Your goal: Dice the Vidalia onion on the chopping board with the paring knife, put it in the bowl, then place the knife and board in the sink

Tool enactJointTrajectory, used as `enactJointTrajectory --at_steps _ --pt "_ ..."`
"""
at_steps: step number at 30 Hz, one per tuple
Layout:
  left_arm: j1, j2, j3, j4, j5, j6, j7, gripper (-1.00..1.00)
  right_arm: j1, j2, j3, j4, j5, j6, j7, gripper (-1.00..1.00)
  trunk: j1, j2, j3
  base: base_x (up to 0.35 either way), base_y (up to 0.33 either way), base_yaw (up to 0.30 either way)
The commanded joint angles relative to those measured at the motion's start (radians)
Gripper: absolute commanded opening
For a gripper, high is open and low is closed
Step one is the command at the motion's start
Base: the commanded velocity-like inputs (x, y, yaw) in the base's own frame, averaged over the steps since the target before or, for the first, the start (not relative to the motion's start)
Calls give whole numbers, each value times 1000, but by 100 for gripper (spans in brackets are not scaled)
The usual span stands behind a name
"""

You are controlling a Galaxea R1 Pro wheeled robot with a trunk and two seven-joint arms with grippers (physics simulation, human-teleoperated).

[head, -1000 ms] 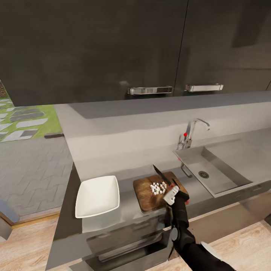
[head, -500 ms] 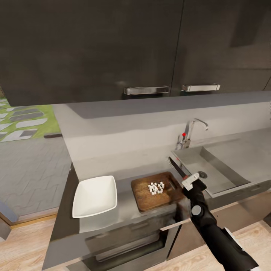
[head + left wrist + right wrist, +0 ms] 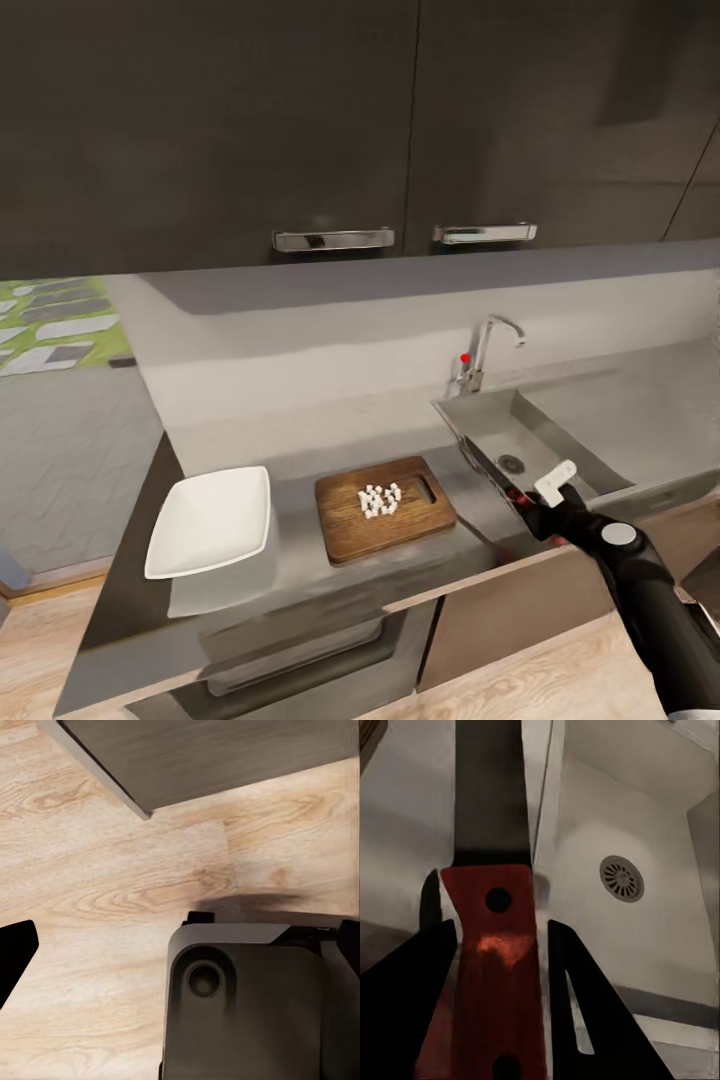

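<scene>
One long dark countertop [image 3: 470,520] runs below two dark wall cabinets [image 3: 300,120], each with one chrome bar handle [image 3: 333,240]. Taking the one sink [image 3: 560,445] as the landmark: its grey basin is sunk into the countertop, with a single round drain [image 3: 511,463] in its floor and one chrome tap [image 3: 487,350] with a red knob rising at its back corner. One chopping board [image 3: 384,507] lies flat on the countertop just beside the sink, on the side away from the robot's right arm, its slot handle hole turned toward the sink. One white square bowl [image 3: 211,521] sits beyond the board, well apart from the sink and not touching the board. On the board lies one small heap of diced Vidalia onion [image 3: 379,499], roughly fifteen pale cubes; the exact count is hard to tell. One paring knife [image 3: 489,900] is held over the sink's near front corner: the right gripper [image 3: 530,500] has its two dark fingers [image 3: 585,1012] closed against the red handle, and the dark blade points across the sink rim, with the drain beside it in the right wrist view. The left gripper's state cannot be told; the left wrist view shows pale wooden floor [image 3: 112,870] and a dark robot part [image 3: 247,1005].
</scene>
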Motion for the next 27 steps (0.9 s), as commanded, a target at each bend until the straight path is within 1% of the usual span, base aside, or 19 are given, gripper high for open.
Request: enactJointTrajectory --at_steps 1,3,7,14,20,24,27 --pt "-2 -1 -9 5 10 -8 1 100 -1 -3 -20 -9 6 3 34 -100 1 -2 -2 0 -241 0" --pt "-2 -1 -9 5 10 -7 1 100 -1 -7 -48 -22 5 2 91 -100 1 -2 -2 0 -241 0" --pt "-2 -1 -9 5 10 -7 1 100 -1 -9 -57 -32 5 3 116 -100 1 -2 -2 0 -241 0" --pt "-2 -1 -9 5 11 -6 1 100 -1 -7 -58 -36 5 8 114 -100 1 -2 -2 48 -242 0" --pt "-2 0 -9 5 11 -6 1 100 -1 -6 -58 -36 6 18 109 -100 1 -2 -2 234 -242 0" --pt "-2 -1 -9 5 11 -6 1 100 -2 -5 -58 -35 5 58 97 -100 1 -2 -2 264 -224 0" --pt "-2 -1 -9 5 11 -6 1 100 -2 -3 -58 -36 4 71 88 -100 1 -2 -2 292 -176 0"
